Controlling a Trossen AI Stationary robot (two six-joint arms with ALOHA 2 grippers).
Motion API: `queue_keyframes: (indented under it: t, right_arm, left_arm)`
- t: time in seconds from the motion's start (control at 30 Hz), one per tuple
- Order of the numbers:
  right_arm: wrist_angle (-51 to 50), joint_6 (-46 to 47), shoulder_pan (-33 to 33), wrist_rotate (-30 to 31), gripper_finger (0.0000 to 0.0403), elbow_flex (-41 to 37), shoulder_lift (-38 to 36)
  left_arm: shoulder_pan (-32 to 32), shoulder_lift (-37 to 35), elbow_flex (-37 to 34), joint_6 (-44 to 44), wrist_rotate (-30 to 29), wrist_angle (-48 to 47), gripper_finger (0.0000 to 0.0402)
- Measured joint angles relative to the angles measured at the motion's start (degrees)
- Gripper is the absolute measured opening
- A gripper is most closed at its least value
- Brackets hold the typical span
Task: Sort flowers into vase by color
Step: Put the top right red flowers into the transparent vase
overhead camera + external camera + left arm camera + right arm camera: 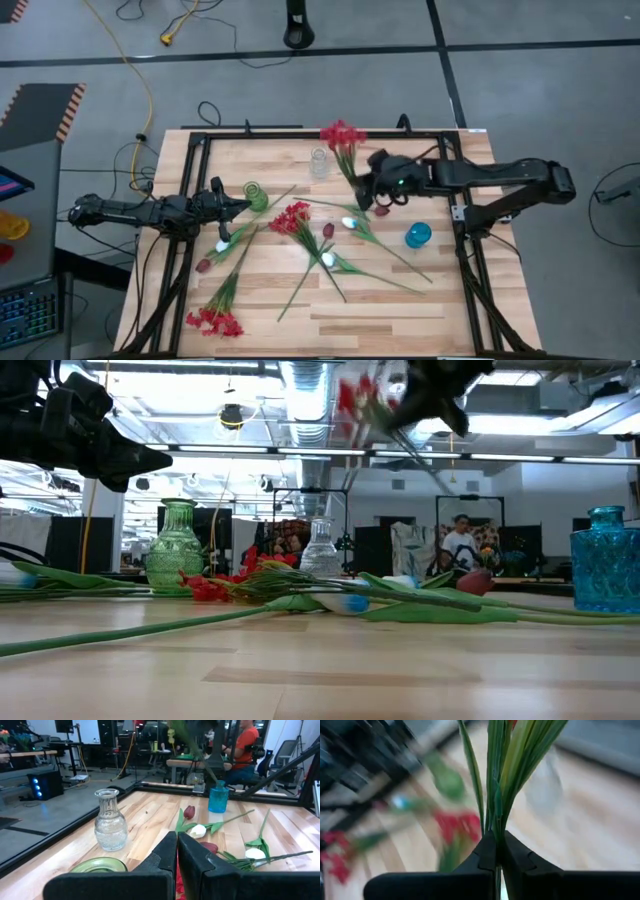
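Observation:
My right gripper (362, 190) is shut on a red spray flower (343, 135) and holds it above the table's far middle, near the clear glass vase (318, 162). In the low view the flower (355, 400) shows high above the table. My left gripper (243, 204) is shut on nothing, level beside the green vase (255, 195). A blue vase (418, 235) stands on the right. Red sprays (290, 218), white tulips (328, 259) and maroon tulips (328, 230) lie flat on the table. My right gripper pinches the red spray's green stem (496, 825) between its two fingers, among its long leaves. The fingers slant down from the table's right side. The flower is lifted clear of the table, its red head (343, 135) pointing toward the far edge.
Another red spray (213, 320) lies at the near left corner, with a white tulip (222, 245) and a maroon one (204, 265) near the left arm. A black frame (200, 135) runs around the table. A person (460, 545) sits in the room beyond.

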Motion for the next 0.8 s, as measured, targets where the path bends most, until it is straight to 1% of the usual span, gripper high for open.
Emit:
queue_keyframes:
  t: [0.1,0.27,0.47,0.6,0.73,0.8]
  right_arm:
    - [10.94,-8.33,-1.04,0.12,0.0039,0.00,0.24]
    - [25.49,-19.23,-3.98,0.10,0.0040,0.06,2.29]
    - [40.22,-26.97,-8.71,0.04,0.0040,0.02,8.12]
    - [46.87,-29.57,-11.65,-0.01,0.0040,0.00,13.04]
    - [50.67,-31.42,-14.01,-0.16,0.0040,0.04,15.76]
    - [50.50,-31.50,-14.78,-0.18,0.0040,0.02,16.71]
  left_arm:
    - [0.00,0.00,0.00,0.00,0.00,0.00,0.0000]
    - [0.00,0.00,0.00,0.01,0.00,-0.01,0.0000]
    - [0.00,0.00,0.00,0.02,-0.11,0.08,0.0000]
    - [0.00,0.00,0.00,0.02,-0.35,0.05,0.0000]
    - [0.00,0.00,0.00,-0.01,-0.38,0.04,0.0000]
    - [0.00,0.00,0.00,0.17,-0.39,0.04,0.0000]
